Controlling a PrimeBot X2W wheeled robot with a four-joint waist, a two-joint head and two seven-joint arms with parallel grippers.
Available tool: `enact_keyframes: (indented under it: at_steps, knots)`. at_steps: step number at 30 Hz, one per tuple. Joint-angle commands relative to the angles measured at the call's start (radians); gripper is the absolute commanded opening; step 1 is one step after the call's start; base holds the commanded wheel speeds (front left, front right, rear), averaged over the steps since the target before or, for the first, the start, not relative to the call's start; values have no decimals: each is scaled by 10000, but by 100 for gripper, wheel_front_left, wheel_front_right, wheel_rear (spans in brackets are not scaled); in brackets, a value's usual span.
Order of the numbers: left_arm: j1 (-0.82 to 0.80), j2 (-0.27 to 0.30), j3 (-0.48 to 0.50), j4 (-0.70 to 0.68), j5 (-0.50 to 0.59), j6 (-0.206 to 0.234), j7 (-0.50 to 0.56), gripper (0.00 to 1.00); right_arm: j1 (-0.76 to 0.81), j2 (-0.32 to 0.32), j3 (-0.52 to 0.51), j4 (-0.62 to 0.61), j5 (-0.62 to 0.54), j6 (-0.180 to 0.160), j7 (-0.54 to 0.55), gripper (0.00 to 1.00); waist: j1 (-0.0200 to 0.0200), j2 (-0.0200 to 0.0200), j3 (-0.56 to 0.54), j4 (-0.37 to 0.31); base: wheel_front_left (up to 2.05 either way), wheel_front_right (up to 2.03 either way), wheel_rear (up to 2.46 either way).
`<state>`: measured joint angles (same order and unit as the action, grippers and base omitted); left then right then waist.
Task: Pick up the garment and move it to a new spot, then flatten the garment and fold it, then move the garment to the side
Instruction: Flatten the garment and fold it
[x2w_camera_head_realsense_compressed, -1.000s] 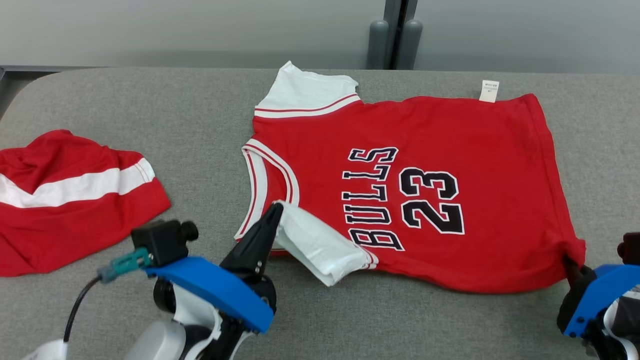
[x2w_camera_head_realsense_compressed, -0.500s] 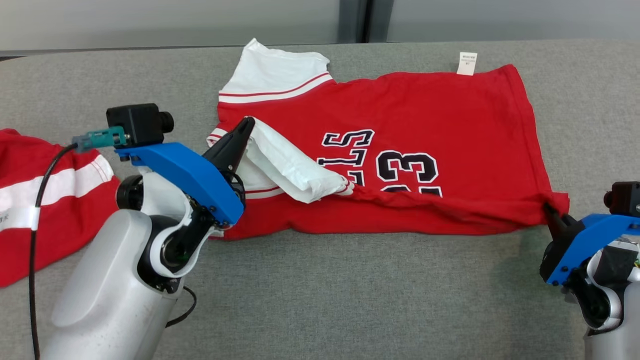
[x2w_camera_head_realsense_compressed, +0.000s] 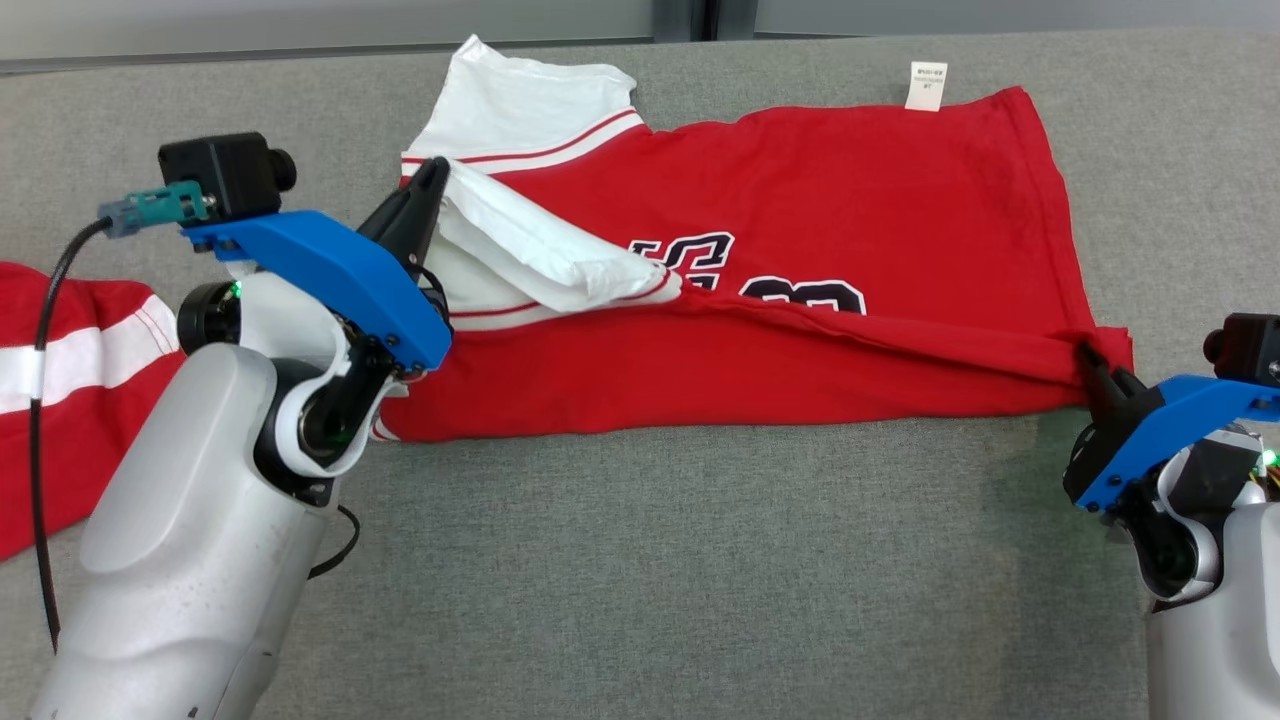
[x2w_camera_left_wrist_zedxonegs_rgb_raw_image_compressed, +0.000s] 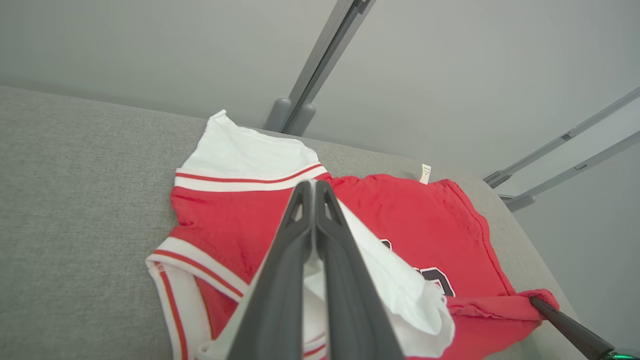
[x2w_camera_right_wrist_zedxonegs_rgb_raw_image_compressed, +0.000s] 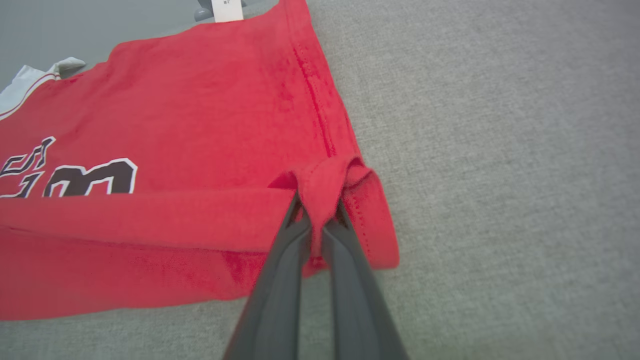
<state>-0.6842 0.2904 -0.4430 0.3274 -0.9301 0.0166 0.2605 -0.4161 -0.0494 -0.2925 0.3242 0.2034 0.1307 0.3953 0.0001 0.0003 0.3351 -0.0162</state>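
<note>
I have two pincers, and both are squeezed shut on one shirt (x2w_camera_head_realsense_compressed: 850, 200). My left pincer (x2w_camera_head_realsense_compressed: 437, 163) (x2w_camera_left_wrist_zedxonegs_rgb_raw_image_compressed: 314, 182) holds a white sleeve (x2w_camera_head_realsense_compressed: 530, 245) and lays it down across the shirt. My right pincer (x2w_camera_head_realsense_compressed: 1085, 350) (x2w_camera_right_wrist_zedxonegs_rgb_raw_image_compressed: 317, 210) pinches the shirt's red bottom corner, which is bunched into a little lump between the fingers.

The shirt lies along the far edge of the worktop (x2w_camera_head_realsense_compressed: 700, 560), from the middle toward the right edge. It is soft red cloth. Its black letters have white outlines and are half hidden under one long fold that runs between my two pincers. It has two white sleeves with thin red stripes. The second sleeve (x2w_camera_head_realsense_compressed: 510, 90) lies flat by the far edge. One small white tag (x2w_camera_head_realsense_compressed: 926, 85) sticks out of the shirt's far side.

The worktop is grey and fuzzy like felt. One more red cloth (x2w_camera_head_realsense_compressed: 85, 430) with a wide white stripe lies at the left edge, apart from the shirt.
</note>
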Motion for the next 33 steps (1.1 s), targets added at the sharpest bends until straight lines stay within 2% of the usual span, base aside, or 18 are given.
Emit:
enact_keyframes:
  at_steps: [1,3,4,5,6,7,11,16,19,23,28,33]
  knots:
    - [-303,-22,35,226,63,-70,-73,0,-235,-24,45,135,-17,1,-125,0,-1,-3,38,-28,0,0,0]
    - [-526,-8,8,527,120,-96,-78,0,-354,-24,137,311,-9,3,-214,0,-1,-3,66,-72,0,0,0]
    - [-614,-10,-31,659,129,-110,-28,0,-404,-24,197,383,31,1,-248,9,-1,-3,73,-96,0,0,0]
    - [-675,-17,-50,798,144,-137,-7,0,-439,-24,249,469,61,1,-294,41,-1,-3,75,-115,0,0,0]
    - [-722,-24,-53,903,149,-152,-16,45,-493,-27,231,544,130,1,-387,100,-1,-3,69,-130,0,0,0]
    - [-746,-56,-52,1026,128,-146,-11,100,-544,-27,286,599,187,1,-497,100,-1,-3,55,-136,0,0,0]
    - [-404,-112,-188,1274,95,-171,77,100,-593,-26,416,772,484,3,-836,100,-1,-3,-114,-119,0,0,0]
    - [265,96,-438,1121,333,-70,-83,100,-622,-24,456,684,573,3,-1255,100,-1,-3,-415,-27,0,0,0]
    - [1165,202,-600,803,452,131,-243,100,-454,-26,512,469,860,3,-1464,100,-1,-3,-681,132,0,0,0]
    - [2245,478,-927,274,942,634,-567,100,-27,-27,359,-40,995,3,-1610,100,-1,-3,-1004,398,0,0,0]
    - [2944,518,-1274,-261,1589,1234,-1051,100,623,-29,-20,-729,-7,3,-1054,100,-1,-3,-1330,671,0,0,0]
    - [2458,527,-1904,-196,2575,1551,-1094,100,1046,-27,-231,-1106,-1550,3,-29,100,-1,-3,-1384,729,0,0,0]
